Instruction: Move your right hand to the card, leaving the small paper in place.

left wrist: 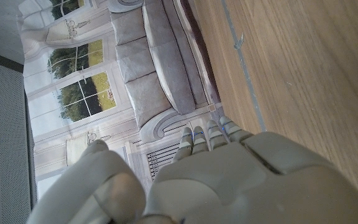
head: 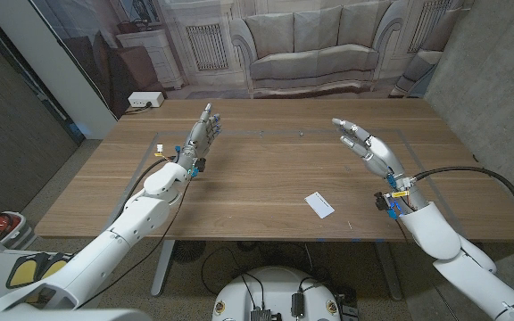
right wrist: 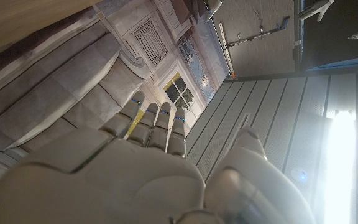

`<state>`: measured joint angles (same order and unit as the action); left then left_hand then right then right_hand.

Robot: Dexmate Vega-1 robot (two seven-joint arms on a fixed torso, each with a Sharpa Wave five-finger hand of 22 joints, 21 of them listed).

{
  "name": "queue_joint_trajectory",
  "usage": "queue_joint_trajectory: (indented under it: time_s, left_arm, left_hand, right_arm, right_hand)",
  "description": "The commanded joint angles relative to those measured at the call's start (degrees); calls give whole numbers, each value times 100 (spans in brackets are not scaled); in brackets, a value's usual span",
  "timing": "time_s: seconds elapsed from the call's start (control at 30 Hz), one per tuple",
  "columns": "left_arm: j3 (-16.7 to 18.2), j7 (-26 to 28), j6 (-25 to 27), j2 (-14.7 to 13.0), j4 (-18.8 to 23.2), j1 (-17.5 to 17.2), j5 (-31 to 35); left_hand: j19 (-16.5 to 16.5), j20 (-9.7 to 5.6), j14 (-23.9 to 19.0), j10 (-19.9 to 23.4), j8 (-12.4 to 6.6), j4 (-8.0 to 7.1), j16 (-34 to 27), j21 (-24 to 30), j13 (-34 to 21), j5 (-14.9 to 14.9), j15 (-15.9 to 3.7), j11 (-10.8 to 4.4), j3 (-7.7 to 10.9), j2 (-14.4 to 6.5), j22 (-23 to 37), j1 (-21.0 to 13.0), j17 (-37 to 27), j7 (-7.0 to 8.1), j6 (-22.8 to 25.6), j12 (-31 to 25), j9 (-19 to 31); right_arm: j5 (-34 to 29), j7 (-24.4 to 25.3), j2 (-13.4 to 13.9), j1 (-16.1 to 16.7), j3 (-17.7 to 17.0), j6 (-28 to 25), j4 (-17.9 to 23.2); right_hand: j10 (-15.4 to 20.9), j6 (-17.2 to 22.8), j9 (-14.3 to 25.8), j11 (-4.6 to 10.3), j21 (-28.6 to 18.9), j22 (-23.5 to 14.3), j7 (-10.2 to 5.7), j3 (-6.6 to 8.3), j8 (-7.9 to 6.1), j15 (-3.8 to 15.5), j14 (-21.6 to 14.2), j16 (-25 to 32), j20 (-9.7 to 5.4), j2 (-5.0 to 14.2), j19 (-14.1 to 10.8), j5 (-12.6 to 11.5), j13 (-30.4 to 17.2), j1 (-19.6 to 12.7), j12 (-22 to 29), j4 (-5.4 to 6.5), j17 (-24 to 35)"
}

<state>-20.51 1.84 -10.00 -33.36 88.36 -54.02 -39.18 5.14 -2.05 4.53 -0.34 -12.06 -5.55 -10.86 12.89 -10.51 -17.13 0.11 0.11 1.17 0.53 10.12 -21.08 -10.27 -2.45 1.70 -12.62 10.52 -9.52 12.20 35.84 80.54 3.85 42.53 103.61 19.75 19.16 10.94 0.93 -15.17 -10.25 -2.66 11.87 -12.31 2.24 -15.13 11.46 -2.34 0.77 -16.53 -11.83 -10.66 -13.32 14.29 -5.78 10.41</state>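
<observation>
Presently the reach toward the card appears not yet made: the right hand (head: 371, 149) is held above the wooden tabletop (head: 266, 178), its fingers (head: 346, 127) extended and slightly apart, with nothing gripped. One small white rectangular piece (head: 319, 205) is seen lying flat on the tabletop, nearer the front edge than the right hand and a little toward the middle; whether it is the card or the small paper cannot be told, and no second piece can be made out. The left hand (head: 197, 140) is held upright on the far left side, well apart from the white piece, fingers straight and close together, holding nothing. For the next move, a short lowering and drawing back of the right hand toward the white piece is judged necessary, once it is confirmed as the card. No brand, label or writing can be read.
</observation>
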Motion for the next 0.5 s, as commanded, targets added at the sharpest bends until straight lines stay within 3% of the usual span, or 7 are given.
queue_joint_trajectory:
  time_s: [0.03,0.5]
  left_arm:
    - [-1,-68,-69,22,-84,3,-9]
    - [24,-91,36,-99,15,-31,-21]
  left_hand:
    - [-37,-201,-31,48,-12,10,-45,-4,-30,5,-20,-21,-32,-13,20,-29,-25,-8,18,13,28]
    - [-23,-163,4,30,12,14,-18,-29,-31,8,-9,-19,-48,-23,20,-43,-26,0,-11,34,29]
  right_arm:
    - [-617,273,-63,62,-72,-65,99]
    - [-1232,510,-9,147,-47,-304,311]
  right_hand:
    - [62,18,3,12,28,-27,-36,20,5,71,-60,21,-191,11,-35,-48,-9,-22,16,-31,16]
    - [48,-4,4,41,52,-27,-78,19,25,66,-66,6,-171,12,-36,-60,-9,-25,-3,-39,17]
